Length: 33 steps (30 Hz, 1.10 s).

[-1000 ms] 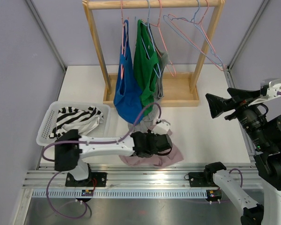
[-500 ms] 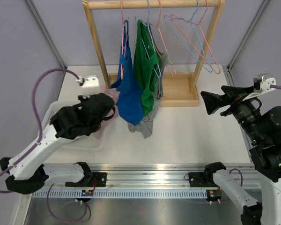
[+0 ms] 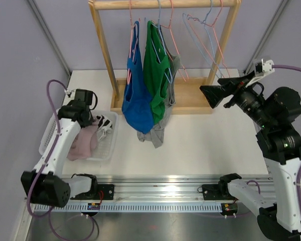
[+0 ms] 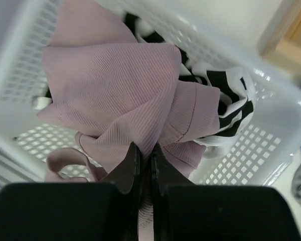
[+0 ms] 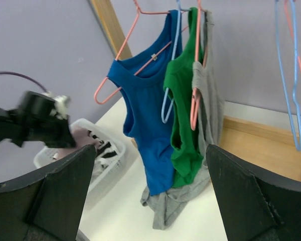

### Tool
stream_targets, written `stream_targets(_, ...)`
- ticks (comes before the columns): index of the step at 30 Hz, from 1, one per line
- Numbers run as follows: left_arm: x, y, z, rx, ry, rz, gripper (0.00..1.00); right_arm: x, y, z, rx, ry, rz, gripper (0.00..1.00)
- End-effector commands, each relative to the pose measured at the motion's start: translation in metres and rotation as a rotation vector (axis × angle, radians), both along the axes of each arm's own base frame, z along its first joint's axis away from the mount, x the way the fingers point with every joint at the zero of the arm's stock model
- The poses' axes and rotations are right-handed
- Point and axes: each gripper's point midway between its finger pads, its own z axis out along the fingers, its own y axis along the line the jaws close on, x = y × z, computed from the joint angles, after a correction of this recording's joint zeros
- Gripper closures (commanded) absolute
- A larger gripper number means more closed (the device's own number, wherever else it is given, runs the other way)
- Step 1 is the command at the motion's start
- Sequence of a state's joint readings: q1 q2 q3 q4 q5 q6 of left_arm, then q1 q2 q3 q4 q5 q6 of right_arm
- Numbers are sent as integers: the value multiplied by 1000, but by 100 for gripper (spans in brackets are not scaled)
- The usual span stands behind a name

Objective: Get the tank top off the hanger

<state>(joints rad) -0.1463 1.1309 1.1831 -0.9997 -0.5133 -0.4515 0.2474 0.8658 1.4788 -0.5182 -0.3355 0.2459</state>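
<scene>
Surface: pale table [image 3: 210,135] between lilac walls; wooden rack [image 3: 103,50] at the middle of its far edge, white basket [image 3: 49,131] at its left edge
Item held: pink tank top [image 4: 120,90], off any hanger, bunched over a striped garment [image 4: 231,100] inside the basket
Left gripper [image 4: 144,150]: jaws pressed almost together on a fold of the pink cloth, poised above the basket
Right gripper [image 3: 206,98]: jaws spread wide, holding nothing, raised over the right side of the table and aimed at the rack
Items hanging: blue tank top [image 3: 136,95], green tank top [image 3: 155,75] and grey tank top [image 3: 158,133], close together on wire hangers at the rack's left half; the grey hem trails onto the table
Handling, judged: thin ribbed knit, light, limp, not fragile; it drapes and folds under its own weight and may cling to the fingers on release
Where to grip, judged: a strap or the neckline by the hanger's shoulder, so the cloth slides off the wire without dragging the hanger along
</scene>
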Motion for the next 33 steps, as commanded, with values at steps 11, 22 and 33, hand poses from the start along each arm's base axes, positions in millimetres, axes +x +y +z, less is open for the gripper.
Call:
stream_targets(11, 14, -58, -85, -280, 213, -206, 69, 78, 78, 27, 3, 93, 240, 0)
stream_targets(22, -17, -66, 51, -309, -227, -329, 1, 219, 79, 8, -224, 127, -139, 19)
stream_targets(33, -68, -79, 95, -305, -355, -519, 1, 256, 101, -21, -250, 135, -103, 56)
